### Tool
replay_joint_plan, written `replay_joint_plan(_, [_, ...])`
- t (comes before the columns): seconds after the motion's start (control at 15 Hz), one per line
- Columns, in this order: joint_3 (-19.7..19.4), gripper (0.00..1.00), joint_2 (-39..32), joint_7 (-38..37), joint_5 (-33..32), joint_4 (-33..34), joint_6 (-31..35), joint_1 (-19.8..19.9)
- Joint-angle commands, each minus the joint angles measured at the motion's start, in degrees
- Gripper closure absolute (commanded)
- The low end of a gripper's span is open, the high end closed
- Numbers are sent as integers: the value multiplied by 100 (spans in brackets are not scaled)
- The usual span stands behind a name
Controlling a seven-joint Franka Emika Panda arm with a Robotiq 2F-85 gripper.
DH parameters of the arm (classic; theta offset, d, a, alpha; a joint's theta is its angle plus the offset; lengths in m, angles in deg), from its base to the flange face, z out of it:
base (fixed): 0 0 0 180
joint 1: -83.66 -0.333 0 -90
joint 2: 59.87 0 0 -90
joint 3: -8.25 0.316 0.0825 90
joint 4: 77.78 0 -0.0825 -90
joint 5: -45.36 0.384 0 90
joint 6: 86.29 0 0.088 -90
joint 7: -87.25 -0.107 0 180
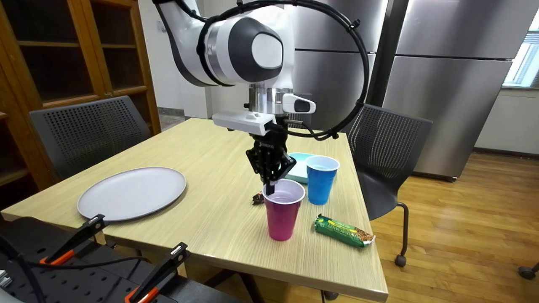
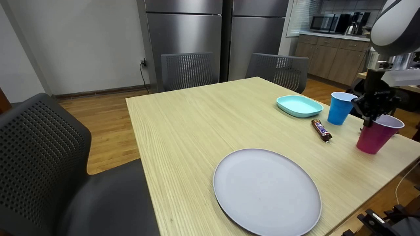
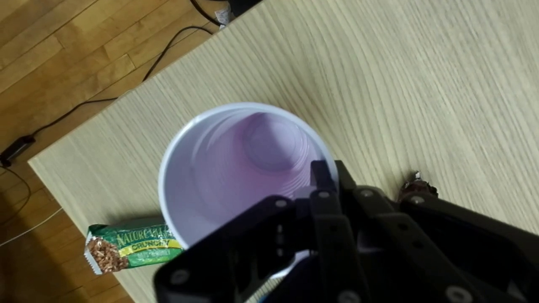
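Note:
My gripper (image 1: 270, 189) points down and is shut on the near-side wall of a pink cup (image 1: 282, 216) at its rim. In the wrist view one fingertip is inside the cup (image 3: 236, 168) and one outside, with the rim between the fingertips (image 3: 330, 174). The cup's white inside looks empty. In an exterior view the pink cup (image 2: 375, 139) leans a little; whether its base touches the table is hard to tell. A blue cup (image 1: 321, 181) stands close behind it. A green granola bar (image 1: 343, 230) lies beside it. A small brown-wrapped bar (image 2: 321, 130) lies on the other side.
A light blue tray (image 2: 299, 106) lies near the blue cup. A large grey plate (image 2: 267, 193) lies on the wooden table (image 2: 197, 114). Dark chairs (image 1: 90, 126) stand round the table. A black cable loops beside the arm. The table's corner is near the granola bar.

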Motion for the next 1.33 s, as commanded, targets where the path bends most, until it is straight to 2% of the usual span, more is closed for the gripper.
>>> replay_joint_plan(0.0, [1, 99, -3, -243, -256, 28, 31, 4])
replay_joint_plan(0.33, [-47, 99, 404, -436, -716, -82, -319, -112])
replay_joint_plan(0.53, [98, 99, 784, -393, -847, -156, -601, -196])
replay_joint_plan(1.27, [1301, 99, 1723, -347, -620, -597, -945, -768])
